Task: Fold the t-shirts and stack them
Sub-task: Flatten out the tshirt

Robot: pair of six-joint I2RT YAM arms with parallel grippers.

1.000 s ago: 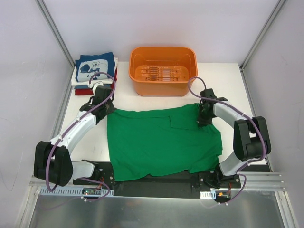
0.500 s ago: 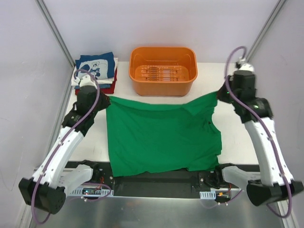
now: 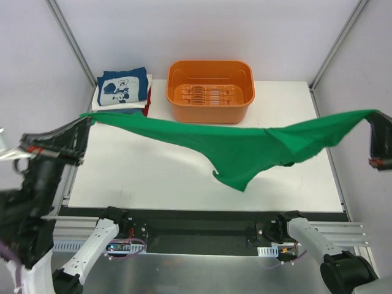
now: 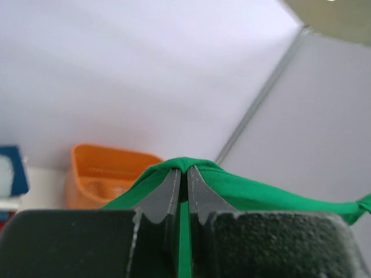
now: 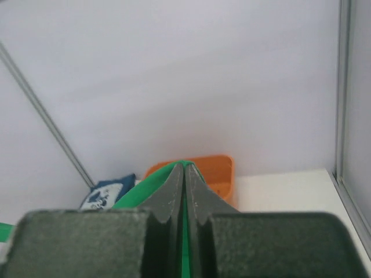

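Observation:
The plain green t-shirt (image 3: 245, 150) hangs stretched in the air across the table, sagging to a point in the middle. My left gripper (image 3: 82, 119) is shut on its left corner, high at the left edge; the left wrist view shows green cloth (image 4: 243, 188) pinched between the jaws of that gripper (image 4: 182, 171). My right gripper (image 3: 375, 119) is shut on the right corner at the right edge; cloth (image 5: 142, 191) also wraps the jaws of that gripper (image 5: 184, 168). A stack of folded shirts, navy with white cartoon print (image 3: 122, 86) on top, lies at the back left.
An orange plastic tub (image 3: 210, 90) stands at the back centre of the white table (image 3: 153, 177); it also shows in the left wrist view (image 4: 98, 174) and in the right wrist view (image 5: 217, 171). Metal frame posts (image 3: 70, 43) and grey walls enclose the sides.
Both arms have lifted the green shirt off the table and spread far apart, so it now hangs taut in the air instead of lying flat.

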